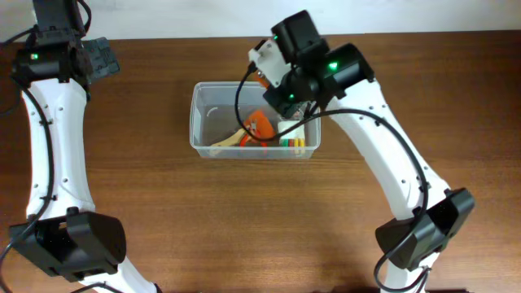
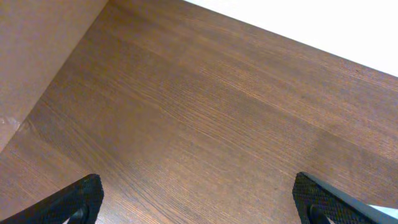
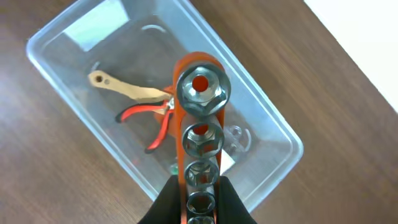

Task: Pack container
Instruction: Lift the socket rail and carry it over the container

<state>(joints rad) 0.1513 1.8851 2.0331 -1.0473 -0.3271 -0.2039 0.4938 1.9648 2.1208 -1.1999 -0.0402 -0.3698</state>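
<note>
The container (image 1: 203,122) is a clear rectangular tub at the table's middle back; it also shows in the right wrist view (image 3: 81,43). Inside lie red-handled pliers (image 3: 152,121), a tan tool (image 3: 124,87) and a small packet of coloured pieces (image 1: 293,144). My right gripper (image 3: 198,199) is shut on an orange rail of metal sockets (image 3: 200,112) and holds it above the container's right part; the rail shows in the overhead view (image 1: 262,126). My left gripper (image 2: 199,202) is open and empty over bare wood at the far left back (image 1: 98,59).
The white wall edge runs along the table's back (image 1: 163,20). The right arm's base (image 1: 423,236) stands at the front right, the left arm's base (image 1: 73,244) at the front left.
</note>
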